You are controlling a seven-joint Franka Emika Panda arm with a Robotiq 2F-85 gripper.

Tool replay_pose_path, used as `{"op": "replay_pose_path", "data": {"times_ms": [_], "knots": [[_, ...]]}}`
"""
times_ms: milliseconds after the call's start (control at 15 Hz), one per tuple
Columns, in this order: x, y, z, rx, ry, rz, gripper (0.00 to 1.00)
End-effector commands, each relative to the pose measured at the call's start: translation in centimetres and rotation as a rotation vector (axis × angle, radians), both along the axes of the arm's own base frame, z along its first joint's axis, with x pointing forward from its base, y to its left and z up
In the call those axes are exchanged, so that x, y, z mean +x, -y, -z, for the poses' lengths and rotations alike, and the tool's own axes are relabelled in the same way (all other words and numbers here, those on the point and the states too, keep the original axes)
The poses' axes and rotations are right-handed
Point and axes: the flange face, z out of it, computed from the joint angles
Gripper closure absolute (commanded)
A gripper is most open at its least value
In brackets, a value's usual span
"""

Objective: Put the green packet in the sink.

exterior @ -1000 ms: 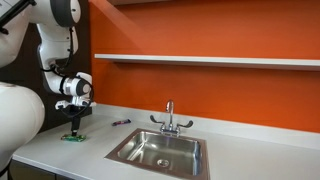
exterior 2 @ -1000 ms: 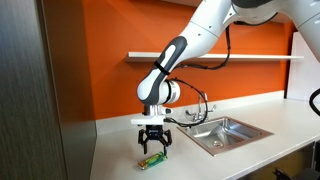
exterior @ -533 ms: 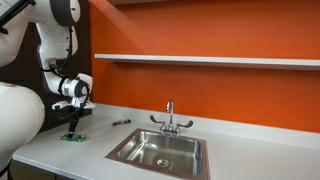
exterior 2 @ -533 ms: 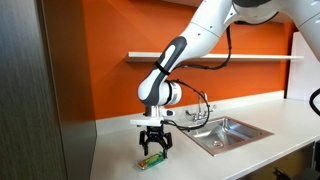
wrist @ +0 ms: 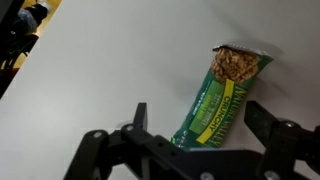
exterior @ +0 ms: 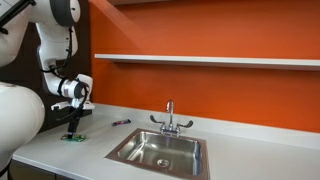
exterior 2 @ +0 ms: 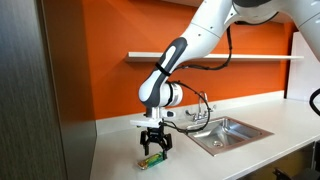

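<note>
The table point(exterior: 260, 155) is carrying everything. The sink point(exterior: 185, 148), sitting at the lower middle of an exterior view, is showing only its drain, with nothing lying in it. The claw point(exterior 2: 153, 152) is hanging wide open over the green packet point(wrist: 225, 95), its 2 fingers straddling the packet's lower end and gripping nothing. The packet is lying flat on the table, well apart from the sink. Grasping looks to be the step in hand. Next calls for closing, lifting, and carrying to the basin.
</note>
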Motion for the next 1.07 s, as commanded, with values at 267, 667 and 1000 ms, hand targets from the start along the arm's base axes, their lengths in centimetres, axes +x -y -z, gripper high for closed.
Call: {"op": "replay_pose_path", "data": {"times_ms": [267,667,1000], "knots": [[0.9,1.1,-0.4,-0.019,0.011,0.037,0.0],[1.7,1.3,0.1,-0.023,-0.003,0.033,0.0],[2.1,0.8,1.2,-0.021,-0.025,0.021,0.0]]}}
